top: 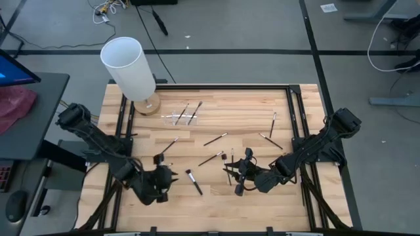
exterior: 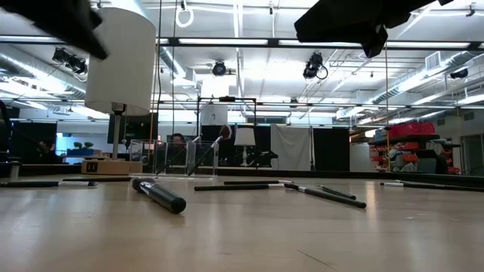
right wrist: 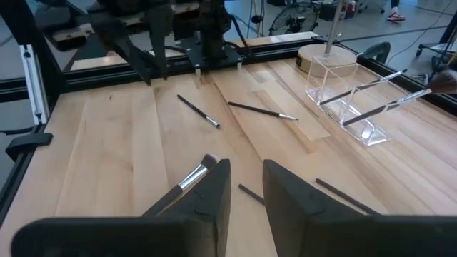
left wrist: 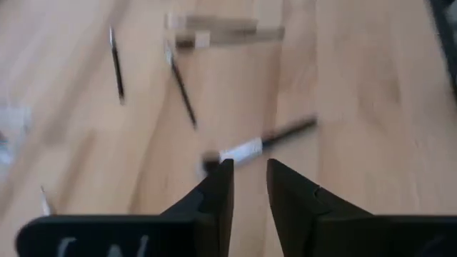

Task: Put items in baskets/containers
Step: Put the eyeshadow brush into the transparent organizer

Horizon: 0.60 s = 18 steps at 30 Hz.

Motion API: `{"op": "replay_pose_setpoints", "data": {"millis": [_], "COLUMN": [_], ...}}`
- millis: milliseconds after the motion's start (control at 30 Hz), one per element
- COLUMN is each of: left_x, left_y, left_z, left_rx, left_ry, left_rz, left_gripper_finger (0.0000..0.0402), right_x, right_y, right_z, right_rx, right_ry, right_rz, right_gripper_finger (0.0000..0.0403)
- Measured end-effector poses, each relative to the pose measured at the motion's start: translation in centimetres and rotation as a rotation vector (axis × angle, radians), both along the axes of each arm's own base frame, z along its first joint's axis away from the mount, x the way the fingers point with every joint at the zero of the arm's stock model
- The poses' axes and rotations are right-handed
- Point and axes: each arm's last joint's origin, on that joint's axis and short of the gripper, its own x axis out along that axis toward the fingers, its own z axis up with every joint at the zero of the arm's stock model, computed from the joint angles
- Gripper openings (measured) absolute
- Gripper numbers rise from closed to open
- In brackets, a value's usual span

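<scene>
Several thin dark makeup brushes lie flat on the wooden table (top: 262, 196). The clear holder (top: 180, 118) stands near the far edge, and two brushes (right wrist: 371, 96) lean in it. My left gripper (left wrist: 248, 182) hovers open near the table's near edge. Just beyond its tips lies a silver-ferruled brush (left wrist: 260, 146), the same brush (top: 193, 180) in the high view. My right gripper (right wrist: 246, 178) is open, high over the table's near middle. A silver-ferruled brush (right wrist: 191, 176) lies beside one finger and a dark handle (right wrist: 250, 193) below the gap.
A tall white cylinder (top: 129, 65) on a round wooden base stands at the far left corner beside the holder. More brushes lie at mid-table (top: 215, 139) and toward the right (top: 270, 141). Black frame rails (top: 295, 124) border the table.
</scene>
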Motion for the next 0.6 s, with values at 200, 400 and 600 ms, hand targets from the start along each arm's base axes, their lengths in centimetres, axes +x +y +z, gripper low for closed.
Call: {"op": "replay_pose_setpoints", "data": {"millis": [200, 400, 600], "left_x": [-2.3, -4.9, -6.8], "left_y": [0.1, 1.3, 3.3], "left_z": [-2.2, -6.6, -10.2], "left_rx": [-0.022, 0.015, 0.008], "left_ry": [0.073, 0.004, -0.023], "left_rz": [0.078, 0.173, 0.235], "left_gripper_finger": [0.0144, 0.0221, 0.0243], "right_x": [0.0, 0.0, 0.0], "right_y": [0.0, 0.0, 0.0], "right_z": [0.0, 0.0, 0.0], "right_rx": [-0.003, 0.001, 0.002], "right_ry": [0.001, -0.001, -0.001], "right_rz": [0.001, 0.0, -0.001], "right_gripper_finger": [0.0084, 0.0084, 0.0084]}}
